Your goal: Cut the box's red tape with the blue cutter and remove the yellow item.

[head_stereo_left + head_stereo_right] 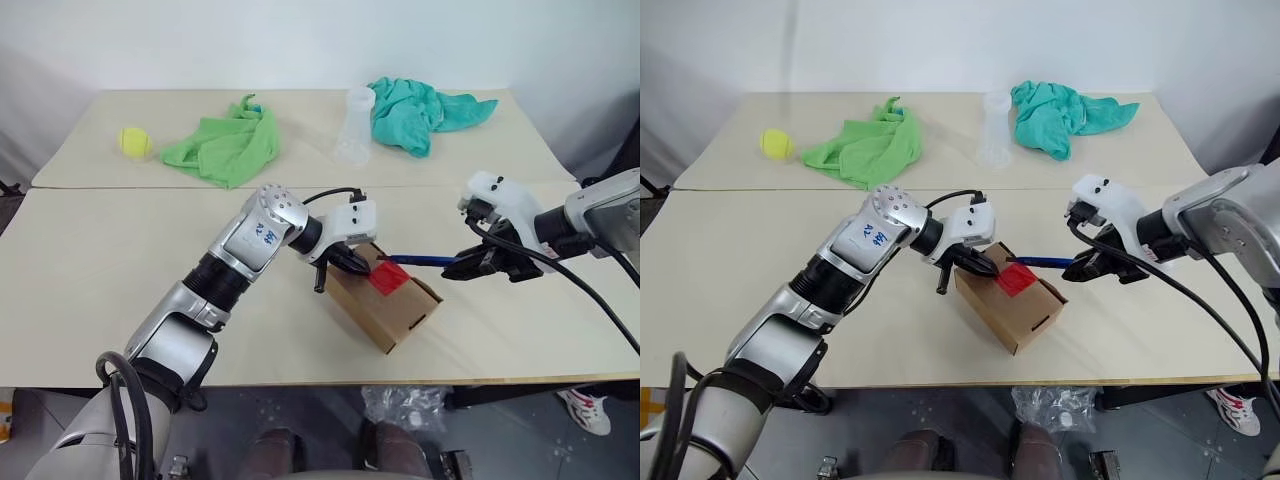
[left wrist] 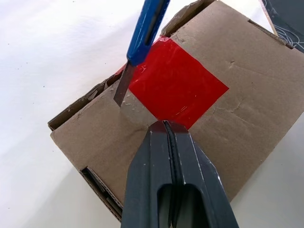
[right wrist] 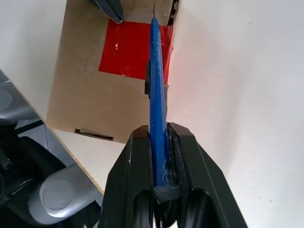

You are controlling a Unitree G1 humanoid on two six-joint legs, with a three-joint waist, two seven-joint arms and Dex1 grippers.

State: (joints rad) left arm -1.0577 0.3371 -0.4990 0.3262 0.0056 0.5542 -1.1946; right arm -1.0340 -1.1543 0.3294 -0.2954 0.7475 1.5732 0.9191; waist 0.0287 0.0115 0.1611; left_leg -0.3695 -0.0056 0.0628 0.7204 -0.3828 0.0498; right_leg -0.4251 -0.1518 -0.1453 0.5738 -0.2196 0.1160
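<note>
While my left gripper (image 2: 165, 124) (jaws pinched shut) presses the small brown cardboard box (image 2: 247, 90), my right gripper (image 3: 159, 130) holds the slim blue cutter (image 3: 157, 85), blade at the square red tape (image 2: 176, 84).

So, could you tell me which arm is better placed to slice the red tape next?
The right: its end effector is shut on the blue cutter, whose blade tip sits at the red tape. The left end effector is shut, pressing down on the box.
</note>
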